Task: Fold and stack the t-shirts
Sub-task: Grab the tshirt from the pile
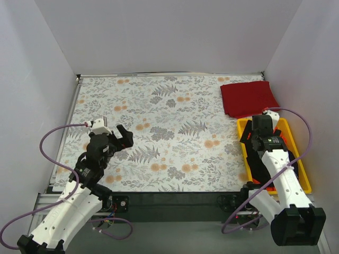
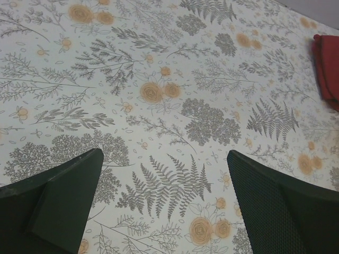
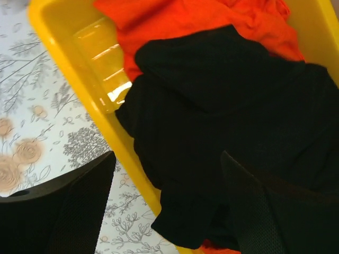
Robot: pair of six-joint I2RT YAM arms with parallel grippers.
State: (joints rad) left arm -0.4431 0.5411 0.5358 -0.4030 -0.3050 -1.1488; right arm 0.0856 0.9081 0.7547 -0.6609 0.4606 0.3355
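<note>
1. Left end effector (image 2: pixel 164 153): its two dark fingers are spread wide apart with nothing between them. It hangs over the left half of the floral-patterned cover on the bench (image 1: pixel 169 121), and only printed ferns and orange blossoms show below it.
2. At the far right corner lies the dark red cloth t-shirt (image 1: pixel 248 98), folded into a neat, flat rectangle on the cover. It sits just beyond the far end of the yellow plastic bin (image 1: pixel 242 138).
3. The right arm reaches over that bin, wrist pointing down into it.
4. Right end effector (image 3: pixel 168 156): released, fingers set wide, poised directly above the crumpled black cloth t-shirt (image 3: pixel 222 106). Whether the fingertips touch the cloth, I cannot tell.
5. The black shirt is heaped in the bin, and one fold spills over the bin's rim towards the cover.
6. Beneath and beyond it, a bright orange-red cloth t-shirt (image 3: pixel 212 21) is bunched against the bin's far end, partly covered by the black one.
7. A bare stretch of the bin's shiny yellow floor shows beside the orange-red cloth.
8. The two arms are well apart, one on each side of the bench.
</note>
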